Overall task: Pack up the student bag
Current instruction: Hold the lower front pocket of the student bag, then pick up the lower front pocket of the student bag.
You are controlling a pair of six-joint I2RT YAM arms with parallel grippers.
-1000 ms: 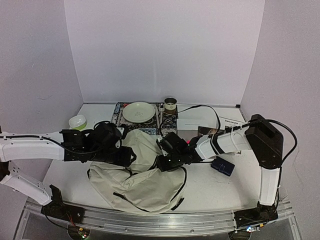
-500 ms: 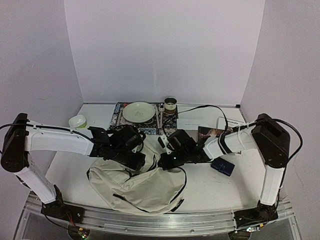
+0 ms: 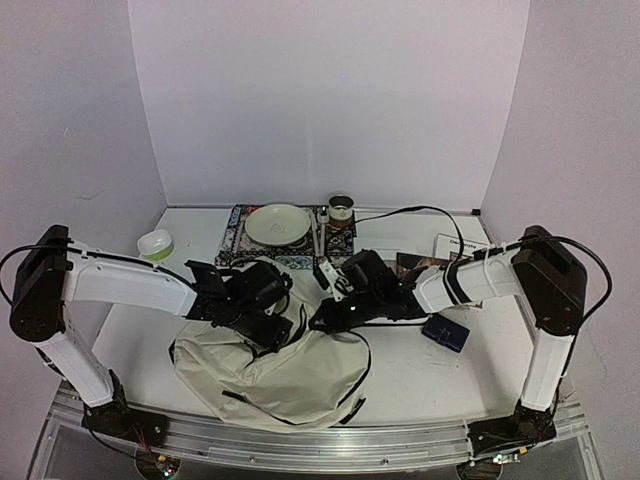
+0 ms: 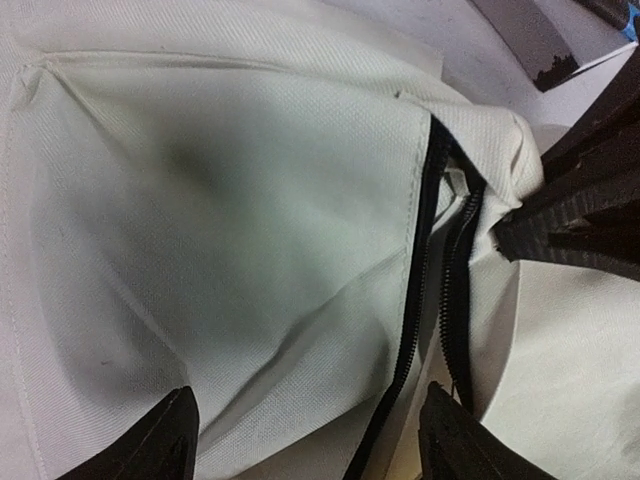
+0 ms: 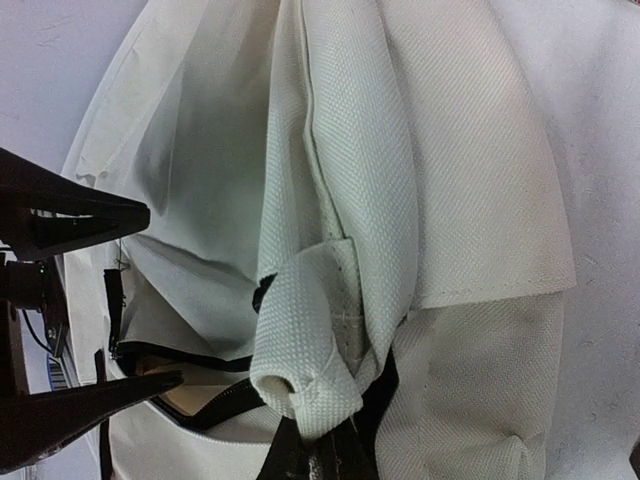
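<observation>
The student bag [image 3: 285, 372], cream fabric with black zip and straps, lies crumpled at the table's front middle. My left gripper [image 3: 272, 312] hovers over its upper left part, open. In the left wrist view its fingertips [image 4: 172, 440] straddle cream cloth and the parted black zip [image 4: 425, 300]. My right gripper [image 3: 330, 316] is at the bag's top edge. In the right wrist view it is shut [image 5: 322, 455] on a folded cream loop of the student bag [image 5: 310, 350], bunching the cloth. The left gripper's fingers [image 5: 75, 215] show at that view's left, by the zip opening.
Behind the bag a patterned mat [image 3: 236, 236] carries a pale plate [image 3: 277, 224]. A green bowl [image 3: 155, 243] stands at the back left, a small tin [image 3: 341, 210] at the back middle. A dark blue case [image 3: 446, 332], a booklet [image 3: 412, 264] and papers [image 3: 462, 246] lie to the right.
My left arm swung right over the bag and its jaws widened. My right gripper closed on the bag's loop and shifted slightly back, drawing the cloth with it.
</observation>
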